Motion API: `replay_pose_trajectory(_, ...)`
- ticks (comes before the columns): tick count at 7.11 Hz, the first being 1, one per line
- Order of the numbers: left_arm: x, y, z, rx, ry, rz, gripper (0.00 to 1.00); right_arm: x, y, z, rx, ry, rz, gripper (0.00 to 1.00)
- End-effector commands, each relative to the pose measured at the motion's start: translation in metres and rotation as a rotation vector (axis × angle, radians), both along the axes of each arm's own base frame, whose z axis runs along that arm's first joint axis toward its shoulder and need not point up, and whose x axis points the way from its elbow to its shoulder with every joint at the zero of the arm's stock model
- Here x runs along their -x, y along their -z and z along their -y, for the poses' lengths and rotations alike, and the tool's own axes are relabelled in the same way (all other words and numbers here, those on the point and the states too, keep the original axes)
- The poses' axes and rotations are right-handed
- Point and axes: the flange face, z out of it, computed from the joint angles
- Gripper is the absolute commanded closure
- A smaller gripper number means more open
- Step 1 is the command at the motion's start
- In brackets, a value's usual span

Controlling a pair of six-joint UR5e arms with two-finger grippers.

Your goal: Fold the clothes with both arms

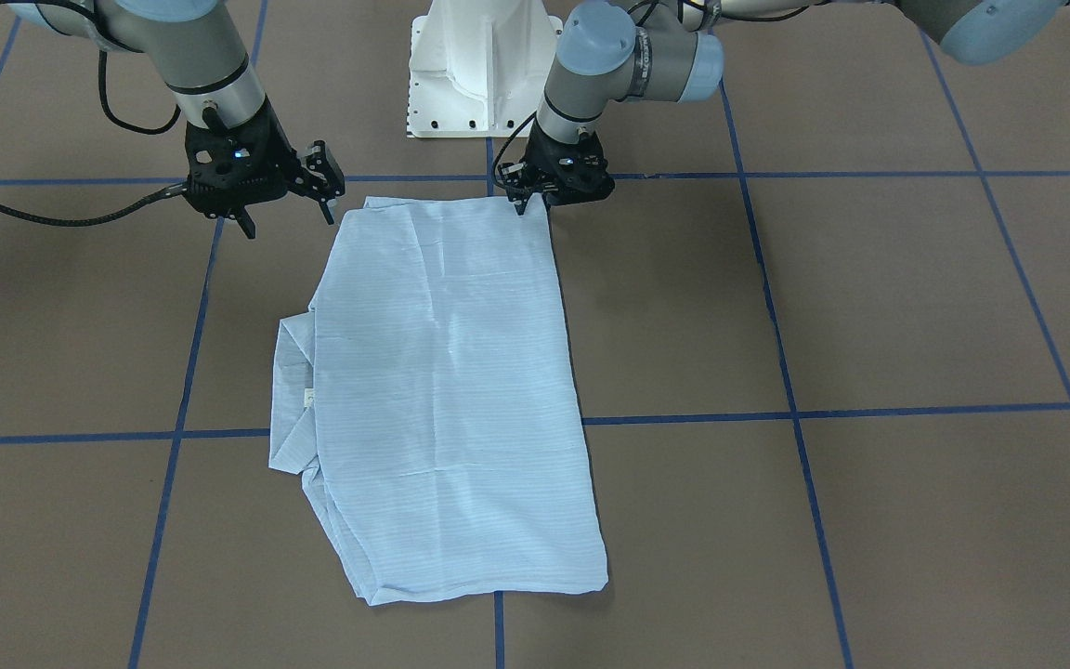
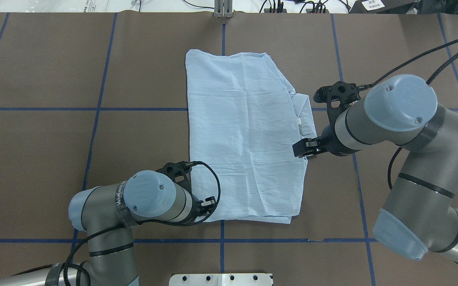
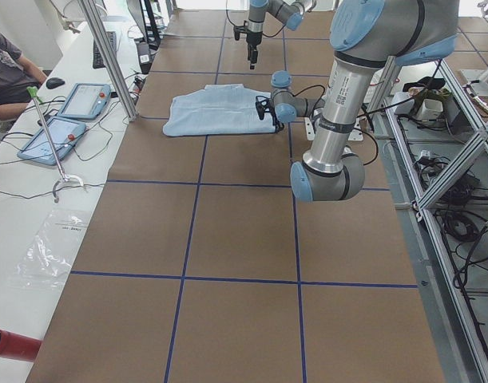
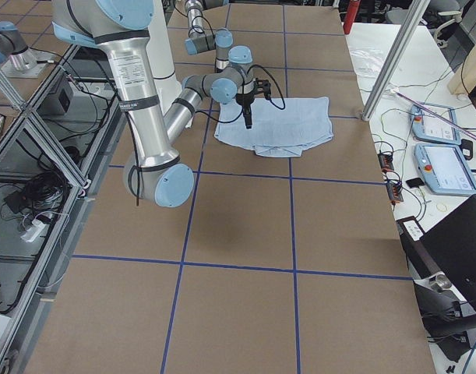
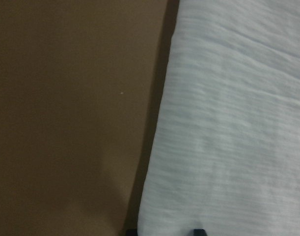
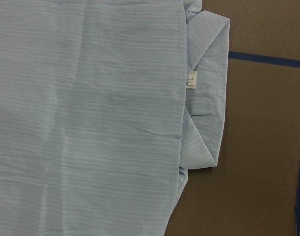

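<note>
Pale-blue striped button-up shirt (image 1: 451,390) lies folded on brown table (image 1: 869,297), one corner between the parted jaws of the grey left arm (image 1: 628,65), another just beside the released jaws of the grey right arm (image 1: 210,65).

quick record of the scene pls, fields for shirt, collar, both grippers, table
shirt: pale blue, folded into a rough rectangle, lying flat
collar: sticks out from the shirt's edge on the robot's right, small white label showing
left gripper: low at the shirt corner nearest the robot; open or shut unclear
right gripper: open, raised, off the collar side, holding nothing
table: brown surface with a blue tape grid
</note>
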Motion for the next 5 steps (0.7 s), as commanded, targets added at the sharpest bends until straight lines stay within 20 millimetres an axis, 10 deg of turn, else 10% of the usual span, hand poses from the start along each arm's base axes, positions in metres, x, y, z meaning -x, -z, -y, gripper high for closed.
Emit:
replay_pose_trajectory(1,0.001,0.001,0.000,0.000,-0.001,-0.002,0.76,0.000,0.000,0.000,0.000,-0.001,-0.001,0.00)
replay_pose_trajectory(2,0.002,0.003,0.000,-0.001,0.001,-0.006,0.95,0.000,0.000,0.000,0.001,0.000,0.000,0.00)
replay_pose_trajectory(5,0.005,0.011,0.001,-0.010,0.005,-0.021,1.00,-0.008,0.007,-0.006,0.025,-0.030,0.023,0.00)
